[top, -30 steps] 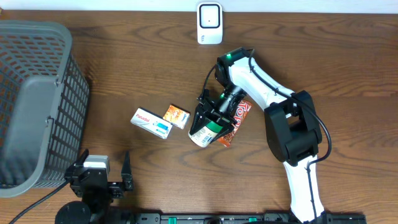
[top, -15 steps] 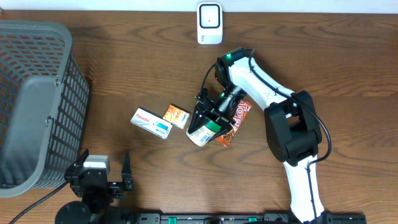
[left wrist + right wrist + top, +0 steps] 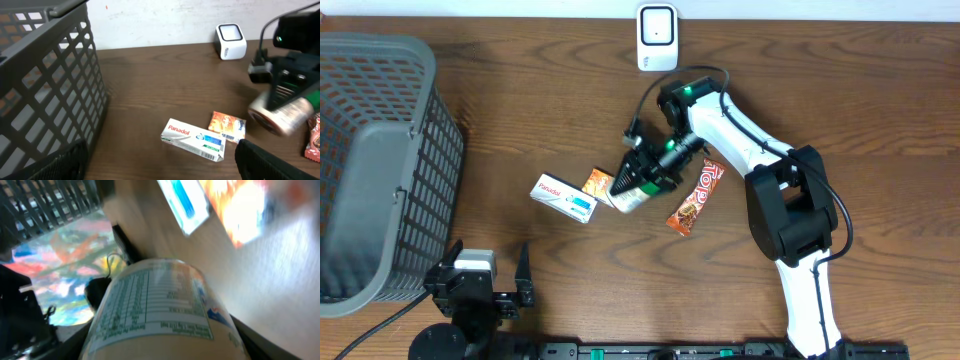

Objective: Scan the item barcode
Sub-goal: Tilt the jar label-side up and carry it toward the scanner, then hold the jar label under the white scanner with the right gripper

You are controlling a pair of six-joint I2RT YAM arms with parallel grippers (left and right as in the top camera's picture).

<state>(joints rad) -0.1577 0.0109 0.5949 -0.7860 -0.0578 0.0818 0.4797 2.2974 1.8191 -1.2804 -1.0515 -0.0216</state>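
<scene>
The right claw (image 3: 640, 178) was pinched partway shut on a white tub (image 3: 626, 197) with a green label. The tub was tilted, its printed panel facing the wrist camera. It sat just beside a small orange box (image 3: 601, 184), with a Panadol box (image 3: 564, 197) beyond. A chocolate bar (image 3: 694, 197) lay on the other side. The scanner (image 3: 657, 37) stood well apart. The left claw (image 3: 488, 255) rested spread wide near the basket (image 3: 380, 150).

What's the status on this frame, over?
Left gripper open, empty, at near edge. Right gripper shut on tub, well short of scanner. Orange box and Panadol box close beside tub.
</scene>
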